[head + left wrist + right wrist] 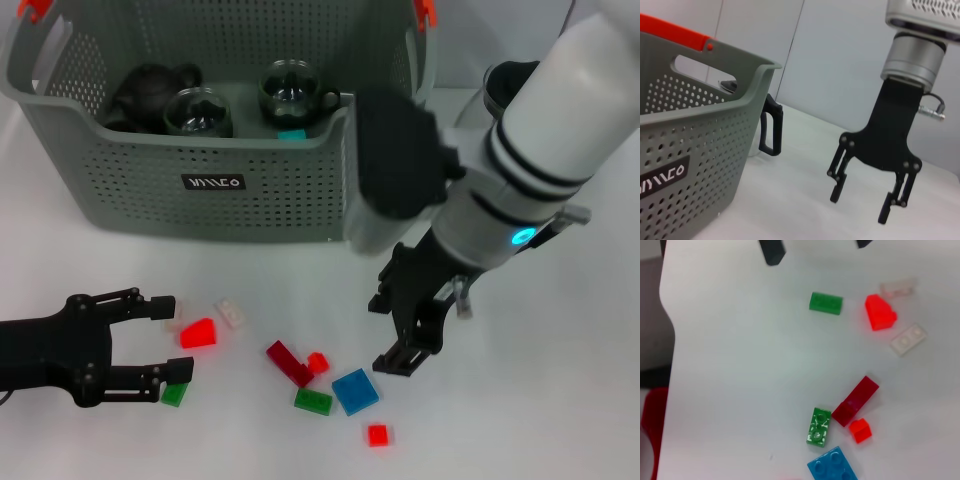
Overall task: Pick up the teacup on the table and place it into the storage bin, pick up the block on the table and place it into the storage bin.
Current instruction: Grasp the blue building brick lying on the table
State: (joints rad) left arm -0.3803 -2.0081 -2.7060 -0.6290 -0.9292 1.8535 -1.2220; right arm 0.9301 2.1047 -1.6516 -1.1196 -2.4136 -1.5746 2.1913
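Observation:
The storage bin stands at the back of the table, and it fills the left part of the left wrist view. Inside it I see two glass teacups and a small cyan block. Loose blocks lie in front: a red wedge, a dark red bar and a blue plate. My left gripper hovers at the front left, open and empty, its tips just short of the red wedge. My right gripper hangs open and empty above the blue plate.
A black teapot also sits in the bin. A vessel with a black handle stands beside the bin's end. More blocks lie about: green, green, white, small red.

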